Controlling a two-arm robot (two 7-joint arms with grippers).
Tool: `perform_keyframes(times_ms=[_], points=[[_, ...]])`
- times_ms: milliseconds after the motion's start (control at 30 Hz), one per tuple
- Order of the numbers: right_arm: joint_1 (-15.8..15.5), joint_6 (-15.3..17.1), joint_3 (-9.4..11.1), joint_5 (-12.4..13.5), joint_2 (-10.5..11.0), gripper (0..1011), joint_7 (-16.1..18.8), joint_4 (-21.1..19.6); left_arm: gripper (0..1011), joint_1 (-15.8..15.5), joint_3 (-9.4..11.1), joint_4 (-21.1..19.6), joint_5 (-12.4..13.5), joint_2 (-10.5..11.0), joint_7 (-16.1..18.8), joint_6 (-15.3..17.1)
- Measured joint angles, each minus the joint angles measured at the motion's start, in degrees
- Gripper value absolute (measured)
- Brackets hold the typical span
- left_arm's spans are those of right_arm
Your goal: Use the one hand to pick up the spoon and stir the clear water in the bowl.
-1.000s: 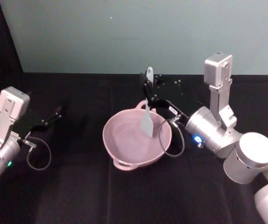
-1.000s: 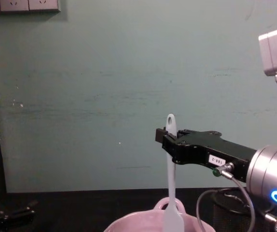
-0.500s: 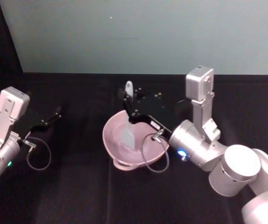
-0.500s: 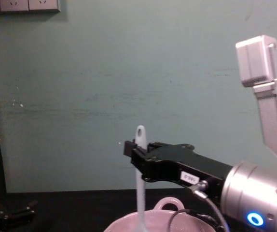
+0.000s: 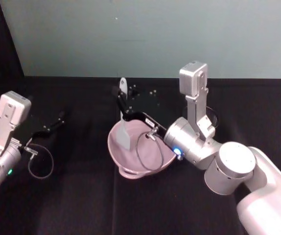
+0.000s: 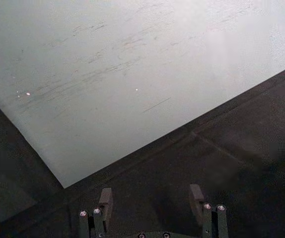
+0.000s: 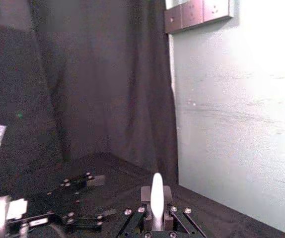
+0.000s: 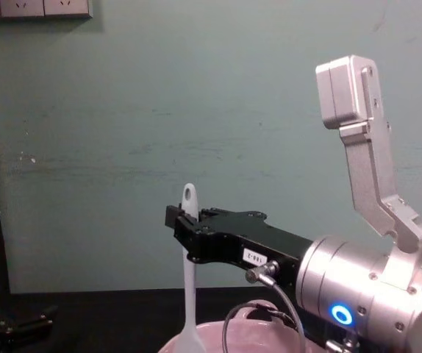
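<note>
Leftward over 1 pink bowl (image 5: 117, 149), 1 upright spoon (image 5: 124, 134) was carried, clamped in the outstretched right gripper (image 5: 121, 105); the left gripper (image 6: 151, 191) was parked, fingers apart.

Wall (image 5: 145, 34): pale blue-green, matte, faintly scuffed with thin streaks.
Desk (image 5: 81, 196): draped in black cloth, running back to the wall's foot.
Curtain (image 7: 107, 74): black fabric hanging at the wall's left end.
Socket plates (image 8: 42, 6): grey, high on the wall.

The right gripper (image 5: 122, 104) extended forward at centre, clamped on the spoon (image 8: 189, 283), while the left gripper (image 6: 151, 195) sat low at left, fingers apart, apparently parked.
</note>
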Motion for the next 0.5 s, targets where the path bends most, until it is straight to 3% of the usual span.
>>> perform_keyframes(times_ms=[300,500], points=[[3.10,-0.41,1.25,-0.36,-1.15,121,-1.00,3.99,1011,0.00,0.00,0.00,0.00,0.00,0.00,0.00],[3.79,-0.34,2.44,-0.59,-0.64,121,-1.57,4.70,1011,0.00,0.00,0.00,0.00,0.00,0.00,0.00]])
